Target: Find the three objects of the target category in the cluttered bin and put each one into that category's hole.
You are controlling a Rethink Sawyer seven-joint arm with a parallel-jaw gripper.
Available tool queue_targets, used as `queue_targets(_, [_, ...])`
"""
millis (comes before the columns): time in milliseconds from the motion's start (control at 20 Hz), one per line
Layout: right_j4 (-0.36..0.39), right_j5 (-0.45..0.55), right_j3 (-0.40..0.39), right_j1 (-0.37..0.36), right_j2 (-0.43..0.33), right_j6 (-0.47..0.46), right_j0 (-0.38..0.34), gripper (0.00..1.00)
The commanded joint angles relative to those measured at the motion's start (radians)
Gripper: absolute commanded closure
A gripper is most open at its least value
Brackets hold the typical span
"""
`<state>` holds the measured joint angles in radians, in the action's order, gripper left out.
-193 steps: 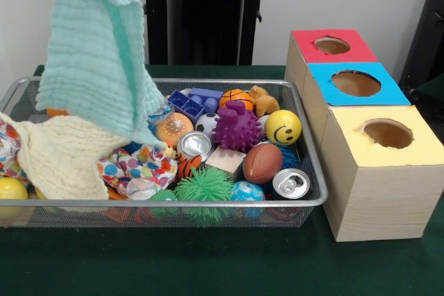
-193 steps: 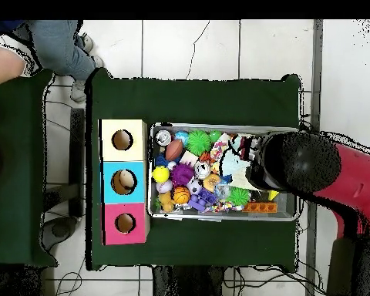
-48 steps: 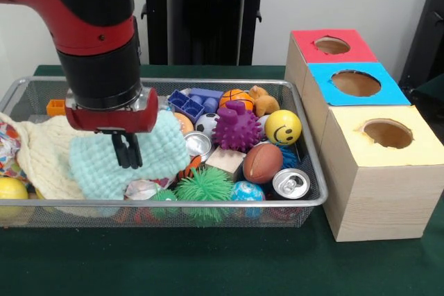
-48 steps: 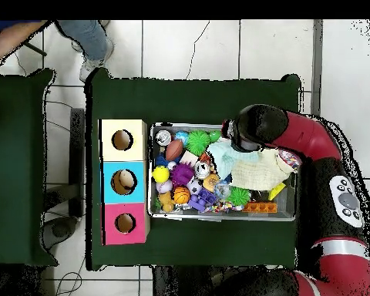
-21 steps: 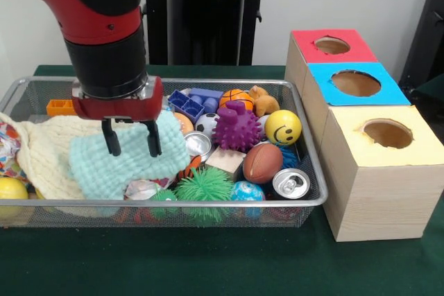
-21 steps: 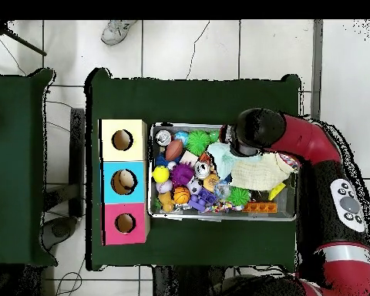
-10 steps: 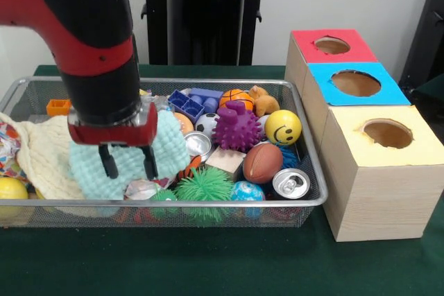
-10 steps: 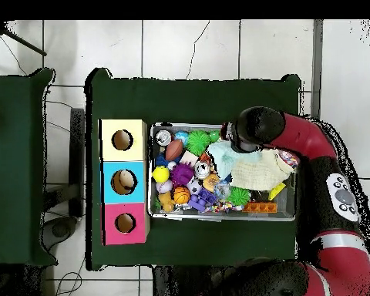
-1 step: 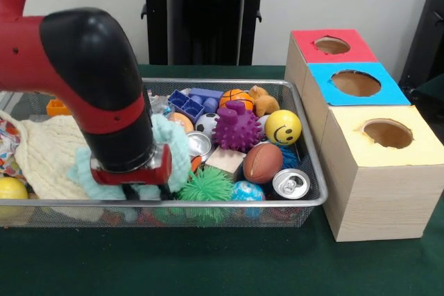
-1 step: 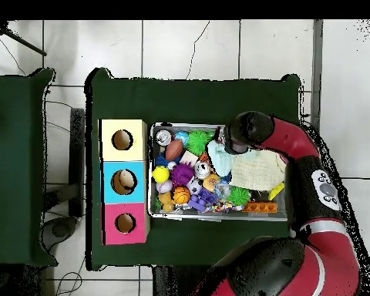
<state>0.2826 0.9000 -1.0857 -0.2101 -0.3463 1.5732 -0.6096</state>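
My gripper (image 9: 139, 190) is pushed low into the wire bin (image 9: 305, 145) near its front rim, sunk into a mint cloth (image 9: 175, 149); the cloth and mesh hide its tips. The arm's wrist (image 10: 247, 131) covers it in the overhead view. A cream cloth (image 9: 48, 154) lies to the left. Right of the gripper lie a green spiky ball (image 9: 206, 188), a purple spiky ball (image 9: 236, 128), a yellow smiley ball (image 9: 283, 127), a brown football (image 9: 262, 163), a basketball (image 9: 236, 97), two cans (image 9: 291, 183), a wooden cube (image 9: 226, 161) and blue blocks (image 9: 191, 102).
Three wooden boxes with round holes stand right of the bin: red top (image 9: 305, 38) farthest, blue top (image 9: 392, 92) in the middle, yellow top (image 9: 420, 147) nearest. An orange block (image 9: 55, 107) and a yellow ball (image 9: 12, 188) lie at the bin's left end.
The gripper, which let go of the mint cloth and opened a second ago, has come down toward the bin's front rim and pressed into the cloth, bunching it.
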Motion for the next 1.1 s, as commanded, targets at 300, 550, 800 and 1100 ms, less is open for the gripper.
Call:
queue_targets(300, [0.061,0.07,0.108,0.079,-0.06,-0.183,0.047,1.0])
queue_targets(550, [0.068,0.079,0.063,0.035,-0.042,-0.15,0.045,1.0])
queue_targets(800, [0.069,0.066,-0.003,-0.032,-0.022,-0.09,0.049,1.0])
queue_targets(1100, [0.038,0.096,-0.099,-0.194,0.007,0.012,0.075,1.0])
